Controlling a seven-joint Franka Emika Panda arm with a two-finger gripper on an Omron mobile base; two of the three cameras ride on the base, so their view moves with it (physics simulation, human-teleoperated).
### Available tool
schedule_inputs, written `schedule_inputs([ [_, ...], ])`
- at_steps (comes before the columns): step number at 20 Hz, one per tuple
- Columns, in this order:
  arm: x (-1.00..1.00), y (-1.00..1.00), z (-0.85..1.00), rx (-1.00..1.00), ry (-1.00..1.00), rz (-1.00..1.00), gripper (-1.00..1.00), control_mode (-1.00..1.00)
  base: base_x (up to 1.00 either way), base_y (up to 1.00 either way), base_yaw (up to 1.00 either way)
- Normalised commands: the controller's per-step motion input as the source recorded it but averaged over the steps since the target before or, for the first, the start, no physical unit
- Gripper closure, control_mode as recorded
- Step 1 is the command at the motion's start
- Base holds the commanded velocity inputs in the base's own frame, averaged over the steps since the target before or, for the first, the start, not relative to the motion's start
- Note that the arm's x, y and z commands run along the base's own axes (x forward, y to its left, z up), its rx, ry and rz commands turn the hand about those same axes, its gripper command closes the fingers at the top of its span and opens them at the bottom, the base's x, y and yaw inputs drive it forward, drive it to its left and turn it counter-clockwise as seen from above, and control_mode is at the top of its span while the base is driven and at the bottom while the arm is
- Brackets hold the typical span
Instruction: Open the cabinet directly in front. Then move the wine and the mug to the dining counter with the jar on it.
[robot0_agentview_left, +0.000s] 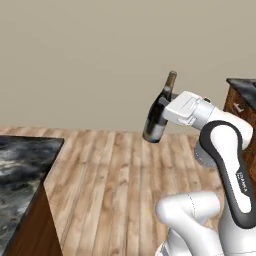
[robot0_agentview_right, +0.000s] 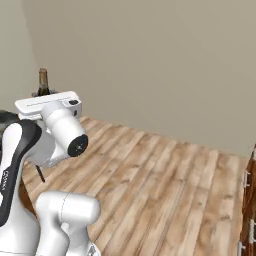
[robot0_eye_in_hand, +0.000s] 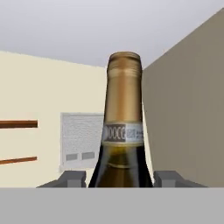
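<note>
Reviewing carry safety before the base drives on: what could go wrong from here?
1. The gripper holds the wine high on its body, tilted, over bare wood floor; a slip probably breaks it.
2. The dining counter corner sits near; swinging could clip the bottle's base.

The wine bottle (robot0_agentview_right: 43, 82) shows just its neck above the white hand; its body is hidden behind the hand. The dining counter (robot0_agentview_left: 22, 165), left of the bottle, is cut off by the frame's left edge.
</note>
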Motion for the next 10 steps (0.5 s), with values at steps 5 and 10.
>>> schedule_inputs([
  [5, 0.0, 0.0, 0.0, 0.0, 0.0, 0.0, 1.0, 1.0, 0.11, -0.02, 0.88],
  [10, 0.0, 0.0, 0.0, 0.0, 0.0, 0.0, 1.0, 1.0, 0.53, -0.23, 0.19],
])
